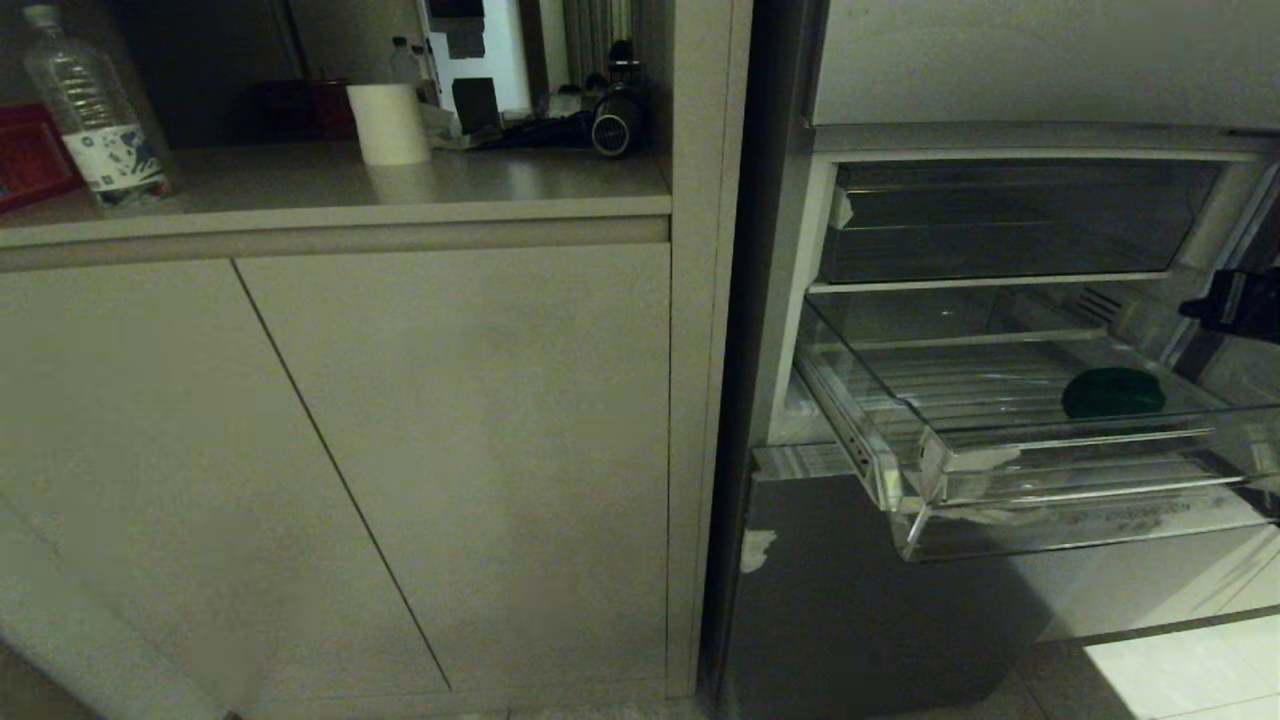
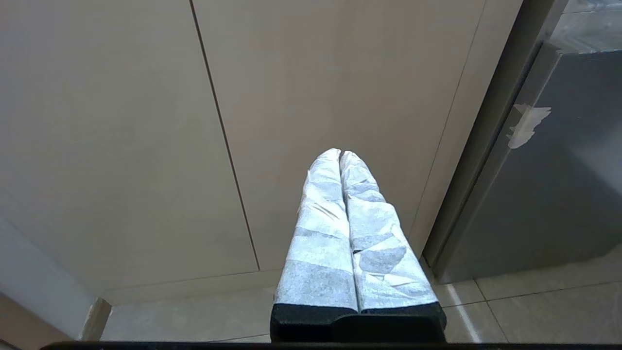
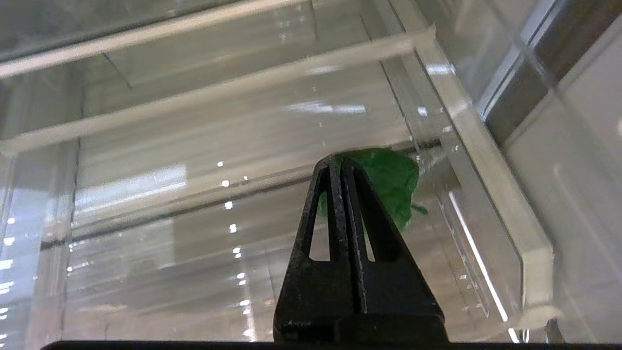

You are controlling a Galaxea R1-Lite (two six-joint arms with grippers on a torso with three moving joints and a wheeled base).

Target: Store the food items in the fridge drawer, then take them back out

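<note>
We see the right gripper [image 3: 340,163], jaws together and empty, above the green food item [image 1: 1112,393] lying in the pulled-out fridge drawer [image 1: 1000,470], while the left gripper [image 2: 340,154] hangs with jaws together.

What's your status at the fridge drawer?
Right gripper shut, empty, above the fridge drawer. Green food item inside. Left gripper shut, parked by the cabinet. Nothing blocking.

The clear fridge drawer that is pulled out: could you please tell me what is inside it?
One dark green food item lies on the fridge drawer's ribbed floor, towards its right side. No brownish-orange piece shows.
</note>
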